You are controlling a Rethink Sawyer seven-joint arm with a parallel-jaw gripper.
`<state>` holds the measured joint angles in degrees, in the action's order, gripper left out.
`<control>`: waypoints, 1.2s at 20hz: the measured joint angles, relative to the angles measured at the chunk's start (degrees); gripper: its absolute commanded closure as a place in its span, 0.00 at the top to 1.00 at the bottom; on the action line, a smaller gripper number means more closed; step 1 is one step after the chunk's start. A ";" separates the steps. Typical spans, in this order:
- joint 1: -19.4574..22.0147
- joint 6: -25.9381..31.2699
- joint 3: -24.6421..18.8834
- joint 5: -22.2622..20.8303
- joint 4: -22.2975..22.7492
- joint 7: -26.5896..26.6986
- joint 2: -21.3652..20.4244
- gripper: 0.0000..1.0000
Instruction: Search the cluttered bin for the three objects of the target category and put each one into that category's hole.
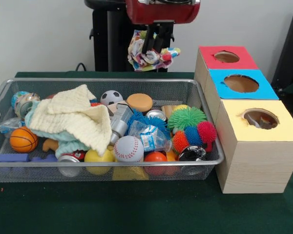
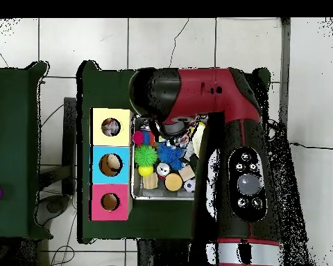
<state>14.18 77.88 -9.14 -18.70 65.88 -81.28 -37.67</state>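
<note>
Aloft, a crumpled floral cloth (image 1: 149,54) hangs pinched in the black gripper (image 1: 154,45), well above the far rim of the wire bin (image 1: 5,90) and left of the box row. Soft and patterned in pink, green and white, the cloth bunches around the fingers, which are clamped on it.

Below, the mesh bin sits on a dark green table (image 1: 136,209), packed with clutter. A cream knitted cloth (image 1: 78,119) lies folded over a pale teal cloth (image 1: 63,139) at the bin's left half, covering what is under it. Round things crowd the rest: a small basketball (image 1: 23,140), a soccer ball (image 1: 111,97), a stitched baseball (image 1: 128,148), a yellow ball (image 1: 98,157), and spiky rubber balls in green (image 1: 186,117), red (image 1: 206,131) and blue (image 1: 141,119). A flat orange disc (image 1: 139,102), a crushed plastic bottle (image 1: 149,136) and metal cans (image 1: 156,115) lie among them.

Just right of the bin stand three wooden boxes in a row, each with a round hole in a coloured top: yellow box (image 1: 263,129) nearest, blue box (image 1: 240,84) in the middle, red box (image 1: 226,57) farthest. Something shows inside the yellow box's hole.

From overhead, the red and black arm (image 2: 225,138) covers much of the bin.
</note>
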 measured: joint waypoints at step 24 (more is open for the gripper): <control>-8.10 -6.14 4.28 6.89 0.00 -13.87 4.62 0.00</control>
<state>6.08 71.74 -4.86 -11.81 65.88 -95.15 -33.04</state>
